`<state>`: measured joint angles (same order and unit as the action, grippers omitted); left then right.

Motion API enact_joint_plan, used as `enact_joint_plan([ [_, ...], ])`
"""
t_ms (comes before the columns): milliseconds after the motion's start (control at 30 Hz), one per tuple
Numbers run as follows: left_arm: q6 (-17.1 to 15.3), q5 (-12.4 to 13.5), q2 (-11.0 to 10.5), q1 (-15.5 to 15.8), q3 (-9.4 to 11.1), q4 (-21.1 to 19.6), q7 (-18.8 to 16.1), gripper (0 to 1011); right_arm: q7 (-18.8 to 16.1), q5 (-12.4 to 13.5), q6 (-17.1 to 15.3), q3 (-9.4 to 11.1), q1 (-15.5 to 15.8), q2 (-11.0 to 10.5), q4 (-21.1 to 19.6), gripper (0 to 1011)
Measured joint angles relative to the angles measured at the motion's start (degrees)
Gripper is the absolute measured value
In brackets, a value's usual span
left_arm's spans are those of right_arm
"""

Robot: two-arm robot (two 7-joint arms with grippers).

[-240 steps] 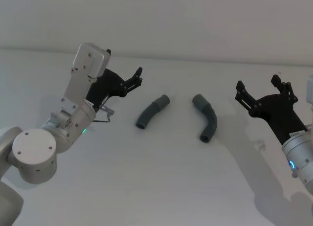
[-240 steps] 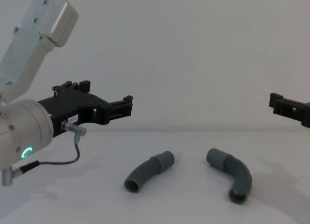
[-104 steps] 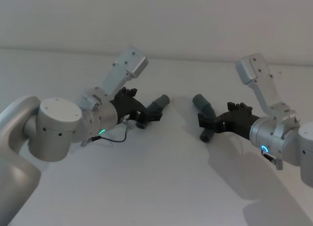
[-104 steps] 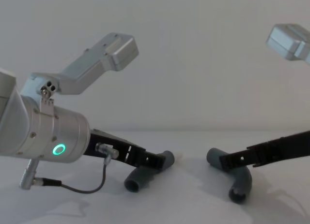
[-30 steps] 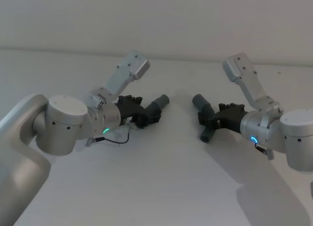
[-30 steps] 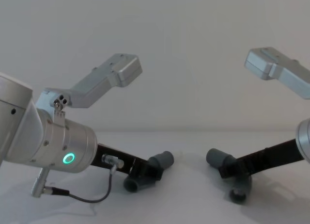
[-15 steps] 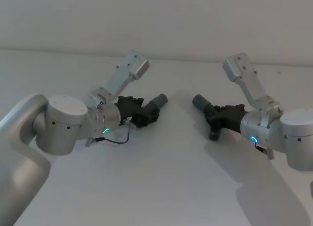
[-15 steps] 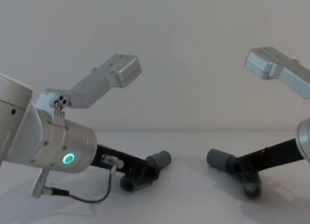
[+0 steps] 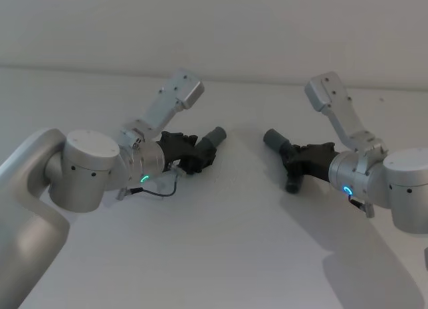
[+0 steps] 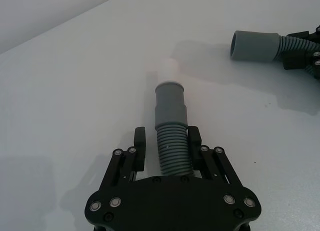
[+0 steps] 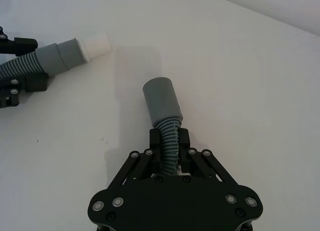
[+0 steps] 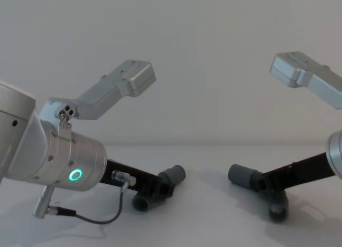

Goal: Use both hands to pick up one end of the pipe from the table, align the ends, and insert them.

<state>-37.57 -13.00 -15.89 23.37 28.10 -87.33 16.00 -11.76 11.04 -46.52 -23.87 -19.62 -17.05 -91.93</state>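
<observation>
Centre-left in head view, left gripper (image 10: 167, 141) closing on ribbed body of left hose piece (image 10: 170, 111). Centre-right, right gripper (image 11: 169, 140) clamped on right hose piece (image 11: 161, 101). Their cuffs face each other, well apart, over white table (image 9: 221, 242).

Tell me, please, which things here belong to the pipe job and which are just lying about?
Job: left pipe, between the left tool's fingers; right pipe, in the right tool; table.
Not the job: wall behind; cable on the left arm.

Lab-like setup, bare white table (image 9: 221, 255), blank wall (image 12: 214, 54)
</observation>
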Motion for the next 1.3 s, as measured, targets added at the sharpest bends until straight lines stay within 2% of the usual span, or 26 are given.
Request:
enact_joint_plan([
  [800, 0.0, 0.0, 0.0, 0.0, 0.0, 0.0, 0.0, 348, 0.0, 0.0, 0.0, 0.0, 0.0, 0.0, 0.0, 190],
  [1300, 0.0, 0.0, 0.0, 0.0, 0.0, 0.0, 0.0, 330, 0.0, 0.0, 0.0, 0.0, 0.0, 0.0, 0.0, 188],
])
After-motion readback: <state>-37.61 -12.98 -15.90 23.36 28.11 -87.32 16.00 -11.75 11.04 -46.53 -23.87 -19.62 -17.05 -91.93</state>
